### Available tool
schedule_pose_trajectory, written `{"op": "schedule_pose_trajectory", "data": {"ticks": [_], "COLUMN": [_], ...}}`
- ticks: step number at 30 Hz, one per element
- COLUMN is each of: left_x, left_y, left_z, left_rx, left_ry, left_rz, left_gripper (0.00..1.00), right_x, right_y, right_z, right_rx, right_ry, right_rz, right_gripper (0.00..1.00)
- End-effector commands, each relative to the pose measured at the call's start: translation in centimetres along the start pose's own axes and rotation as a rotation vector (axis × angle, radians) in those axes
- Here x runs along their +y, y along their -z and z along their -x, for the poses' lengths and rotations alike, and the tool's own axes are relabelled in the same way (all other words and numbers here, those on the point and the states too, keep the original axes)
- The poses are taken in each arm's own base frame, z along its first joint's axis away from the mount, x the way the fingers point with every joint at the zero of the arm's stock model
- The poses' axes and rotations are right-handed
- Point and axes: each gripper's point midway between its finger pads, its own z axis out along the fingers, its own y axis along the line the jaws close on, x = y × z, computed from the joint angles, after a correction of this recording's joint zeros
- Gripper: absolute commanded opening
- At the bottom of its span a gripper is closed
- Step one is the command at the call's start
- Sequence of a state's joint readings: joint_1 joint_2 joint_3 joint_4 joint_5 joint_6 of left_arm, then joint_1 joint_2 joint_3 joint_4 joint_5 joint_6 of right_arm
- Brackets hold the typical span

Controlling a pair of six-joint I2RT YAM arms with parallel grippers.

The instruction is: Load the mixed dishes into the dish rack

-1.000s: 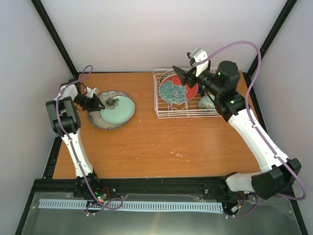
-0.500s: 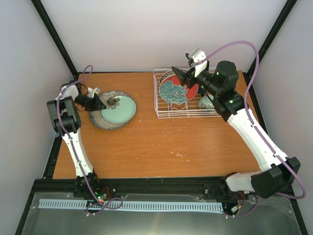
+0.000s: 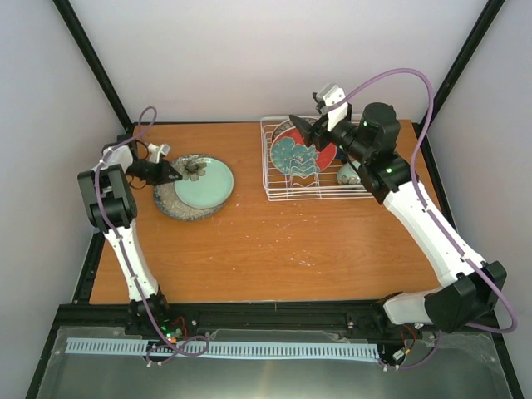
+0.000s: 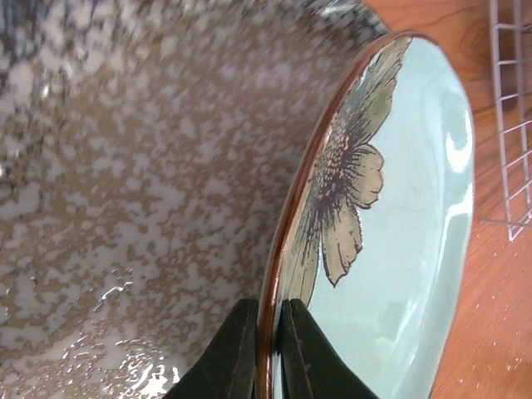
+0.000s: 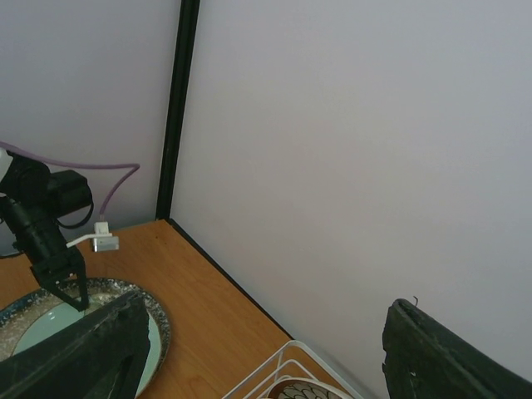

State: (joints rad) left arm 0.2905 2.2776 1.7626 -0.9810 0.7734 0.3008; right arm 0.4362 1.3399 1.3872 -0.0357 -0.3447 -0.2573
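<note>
Nearest you, the wooden tabletop [image 3: 274, 241] shows a few pale specks. Further back on the left, your left tool [image 4: 268, 349] is pinching the rim of the pale green plate [image 3: 206, 184], which sits atop the speckled grey plate [image 3: 179, 208]. On the right, your right tool [image 5: 266, 357] hangs spread wide above the dish rack [image 3: 278, 193], where the petal-patterned plate [image 3: 293, 155] stands upright. Pale walls [image 3: 249, 58] close the back.

The left arm [image 3: 125, 241] folds low, left gripper [image 4: 268, 349] pinching the pale green plate [image 4: 416, 208]. The right arm [image 3: 424, 216] stretches forward, right gripper [image 3: 306, 126] spread wide.
</note>
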Motion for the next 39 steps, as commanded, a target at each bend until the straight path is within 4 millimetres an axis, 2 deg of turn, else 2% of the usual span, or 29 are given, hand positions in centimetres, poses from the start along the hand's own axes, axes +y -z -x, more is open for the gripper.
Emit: {"op": "schedule_pose_trajectory", "data": {"ticks": [1, 5, 11, 15, 18, 25, 29, 34, 39], "left_x": [-4.1, -6.4, -9.8, -10.3, -11.8, -18.0, -22.9, -29.2, -33.2], "left_y": [3.4, 5.2, 6.8, 7.3, 8.3, 13.1, 15.6, 17.8, 19.5], "left_z": [4.9, 6.3, 7.0, 7.2, 7.5, 7.7, 7.2, 6.1, 4.2], "left_rx": [-0.210, -0.305, -0.391, -0.407, -0.451, -0.640, -0.739, -0.879, -0.980], "left_ry": [-0.218, -0.275, -0.347, -0.361, -0.403, -0.578, -0.711, -0.902, -1.026], "left_rz": [0.000, -0.033, -0.139, -0.143, -0.176, -0.237, -0.208, -0.108, -0.081], "left_gripper": [0.01, 0.00, 0.01, 0.01, 0.01, 0.01, 0.01, 0.00, 0.01], "right_x": [0.4, 0.8, 1.4, 1.8, 2.3, 3.7, 5.4, 5.2, 4.5], "right_y": [-0.6, -1.1, -2.3, -3.0, -3.7, -5.8, -6.7, -6.7, -6.4], "right_z": [-0.5, -0.9, -2.1, -2.7, -3.3, -5.7, -7.5, -8.6, -8.8], "right_rx": [0.006, 0.005, 0.017, 0.028, 0.031, 0.096, 0.141, 0.175, 0.202], "right_ry": [-0.015, -0.029, -0.056, -0.069, -0.083, -0.127, -0.141, -0.120, -0.079], "right_rz": [0.015, 0.038, 0.073, 0.095, 0.126, 0.236, 0.343, 0.330, 0.294], "right_gripper": [0.76, 0.76, 0.76, 0.76, 0.76, 0.77, 0.77, 0.78, 0.77]}}
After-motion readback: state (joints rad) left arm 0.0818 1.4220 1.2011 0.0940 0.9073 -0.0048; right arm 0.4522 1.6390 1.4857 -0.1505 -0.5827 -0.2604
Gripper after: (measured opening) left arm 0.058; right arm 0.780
